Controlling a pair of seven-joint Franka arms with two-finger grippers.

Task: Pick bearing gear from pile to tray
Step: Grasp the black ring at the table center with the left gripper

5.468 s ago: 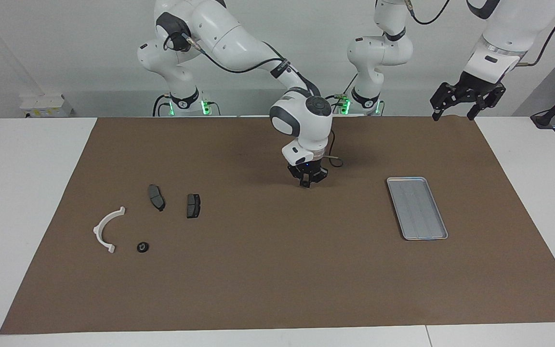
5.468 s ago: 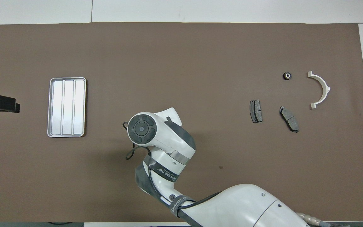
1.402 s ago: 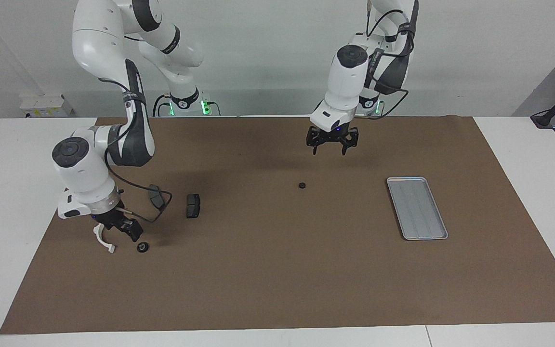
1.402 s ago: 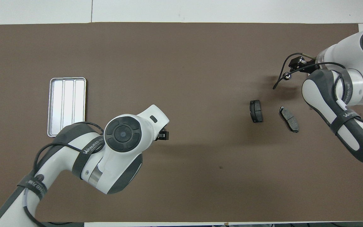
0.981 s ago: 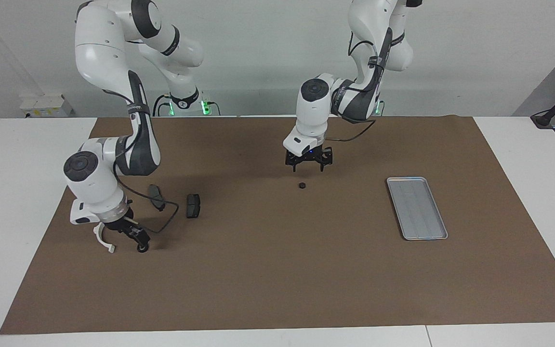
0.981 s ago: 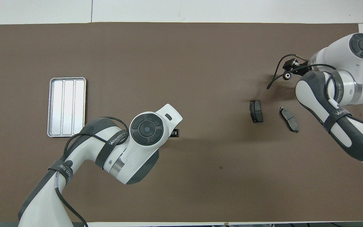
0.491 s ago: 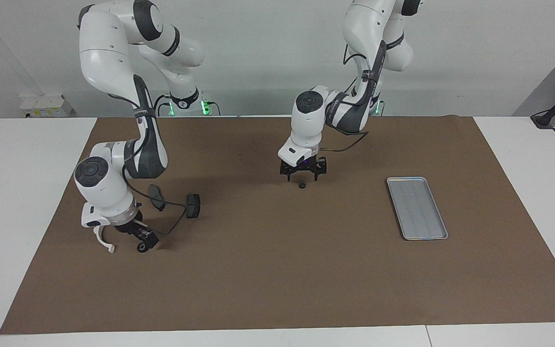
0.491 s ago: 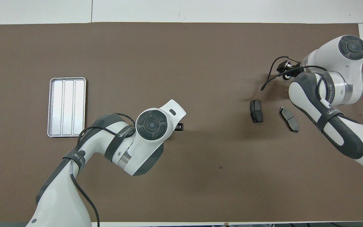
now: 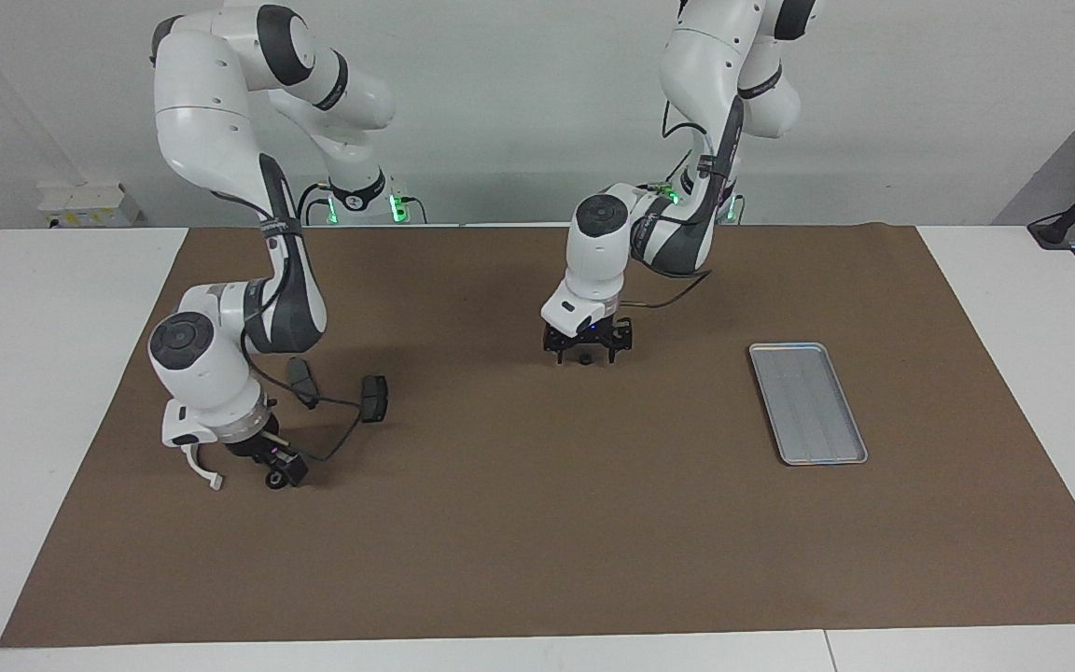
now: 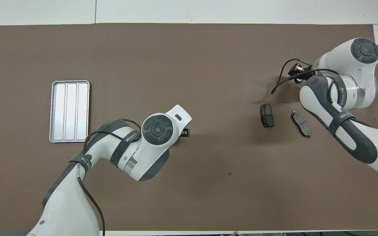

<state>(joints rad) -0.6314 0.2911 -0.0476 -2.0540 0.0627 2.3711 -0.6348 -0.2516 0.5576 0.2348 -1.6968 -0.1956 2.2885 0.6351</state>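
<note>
Having dropped from above, the left gripper (image 9: 582,351) now straddles the small black round bearing gear (image 9: 583,359), fingers spread, at three o'clock from the flat silver-grey metal tray (image 9: 807,402), grasp imminent.

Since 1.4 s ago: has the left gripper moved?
Yes. The left gripper has dropped from above the mat to straddle the small black part, away from the tray.
</note>
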